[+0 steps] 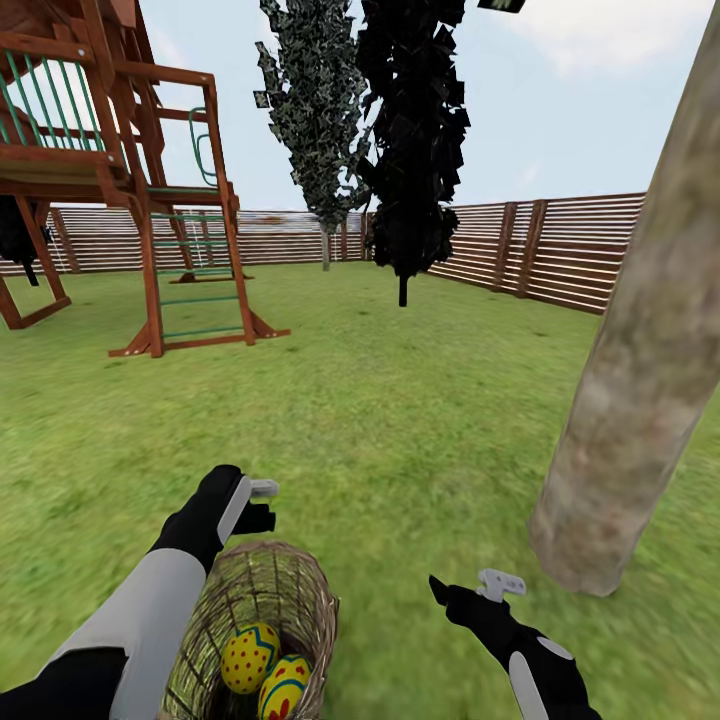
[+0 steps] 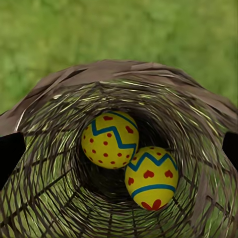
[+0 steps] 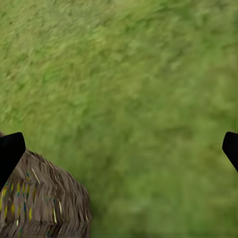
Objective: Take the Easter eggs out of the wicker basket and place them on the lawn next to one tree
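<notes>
The wicker basket [image 1: 300, 600] sits on the lawn [image 1: 400, 420] just in front of me, and two yellow Easter eggs [image 1: 248, 657] [image 1: 283, 688] with blue zigzags and red marks lie in it. The left wrist view looks straight into the basket [image 2: 54, 198] at the dotted egg [image 2: 110, 140] touching the heart-marked egg [image 2: 151, 177]. My left gripper [image 1: 262, 505] hovers open above the basket's far rim, holding nothing. My right gripper [image 1: 468, 585] is open and empty over grass to the basket's right, whose outer weave [image 3: 44, 198] shows in the right wrist view. The tree [image 1: 630, 400] rises close on the right.
A wooden playset [image 1: 150, 200] stands at the back left. A near-black dark tree [image 1: 410, 140] and a grey-green columnar tree [image 1: 315, 110] stand mid-yard before the slatted fence [image 1: 540, 245]. Open grass lies between the basket and the thick trunk.
</notes>
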Available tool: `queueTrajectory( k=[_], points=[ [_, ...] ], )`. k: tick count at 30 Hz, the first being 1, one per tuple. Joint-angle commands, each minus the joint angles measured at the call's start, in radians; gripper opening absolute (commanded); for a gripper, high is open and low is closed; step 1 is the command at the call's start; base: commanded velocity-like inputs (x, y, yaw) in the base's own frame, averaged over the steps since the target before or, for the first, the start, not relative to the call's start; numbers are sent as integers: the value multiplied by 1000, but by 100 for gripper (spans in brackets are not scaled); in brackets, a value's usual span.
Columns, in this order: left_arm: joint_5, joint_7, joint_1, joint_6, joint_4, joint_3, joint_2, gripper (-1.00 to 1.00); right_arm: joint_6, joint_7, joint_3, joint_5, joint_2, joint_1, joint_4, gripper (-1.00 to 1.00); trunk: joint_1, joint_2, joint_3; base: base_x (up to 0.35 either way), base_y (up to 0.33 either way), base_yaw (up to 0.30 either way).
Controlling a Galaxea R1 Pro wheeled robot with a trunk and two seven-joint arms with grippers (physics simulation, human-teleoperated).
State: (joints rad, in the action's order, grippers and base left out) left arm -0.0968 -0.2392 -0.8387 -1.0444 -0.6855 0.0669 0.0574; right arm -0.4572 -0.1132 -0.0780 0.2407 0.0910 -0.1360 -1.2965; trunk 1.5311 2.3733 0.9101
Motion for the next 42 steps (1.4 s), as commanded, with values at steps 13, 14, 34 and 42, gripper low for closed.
queueTrajectory(
  k=[13, 14, 34, 42],
  points=[
    [-11, -5, -3, -3, 20, 5, -12, 100, -6, -5, -3, 2, 1, -1, -2, 100, 50, 92, 42, 0, 0, 0],
    [-11, -5, -3, -3, 24, 5, -13, 100, -6, -6, -3, 2, 1, -1, -4, 100, 54, 99, 45, 0, 0, 0],
    [-11, 0, -3, -3, 49, 5, -21, 100, -10, -20, 8, 6, 3, 75, -285, 100, 76, 130, 119, 0, 0, 0],
    [-13, 13, -5, -3, 81, 4, -21, 100, -15, -20, 6, 6, 3, 77, -289, 100, 80, 132, 150, 0, 0, 0]
  ],
)
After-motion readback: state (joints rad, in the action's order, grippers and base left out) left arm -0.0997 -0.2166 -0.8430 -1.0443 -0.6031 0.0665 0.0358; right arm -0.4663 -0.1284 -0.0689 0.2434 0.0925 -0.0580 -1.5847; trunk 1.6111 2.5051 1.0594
